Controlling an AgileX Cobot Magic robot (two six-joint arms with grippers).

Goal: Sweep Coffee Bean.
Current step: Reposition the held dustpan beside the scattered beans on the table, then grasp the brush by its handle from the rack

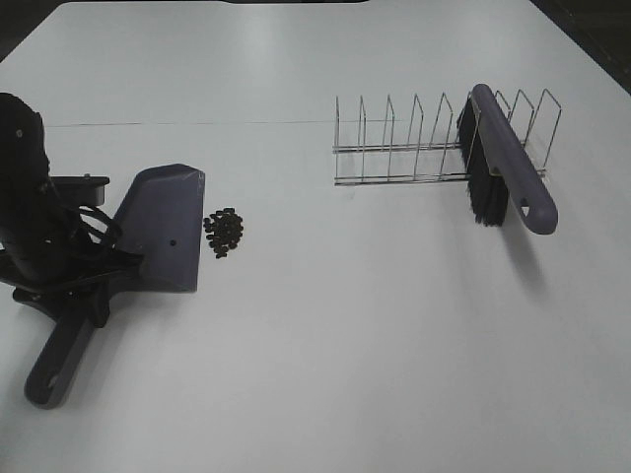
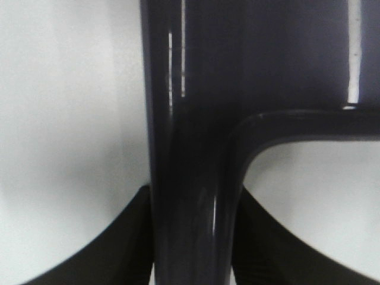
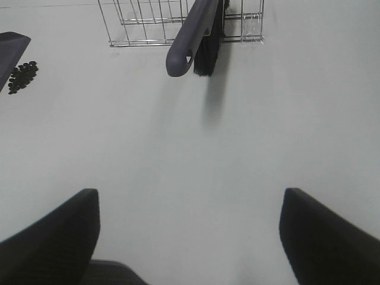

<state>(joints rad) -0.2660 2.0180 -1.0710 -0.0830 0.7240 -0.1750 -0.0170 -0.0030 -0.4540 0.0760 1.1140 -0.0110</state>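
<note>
Pinching the dustpan (image 1: 163,232) handle at lower left, left fingers (image 2: 122,249) have its blade resting just beside the coffee bean (image 1: 224,234) pile left of centre; right fingers (image 3: 53,237) spread empty, so next probably fetch the brush (image 1: 505,172) from the upper-right rack (image 1: 399,148).

The coffee beans (image 1: 224,233) are tiny dark brown-black ovals, gathered in one tight heap on the white table (image 1: 345,345), left of centre, just beside the right edge of the purple dustpan (image 1: 168,222).
</note>
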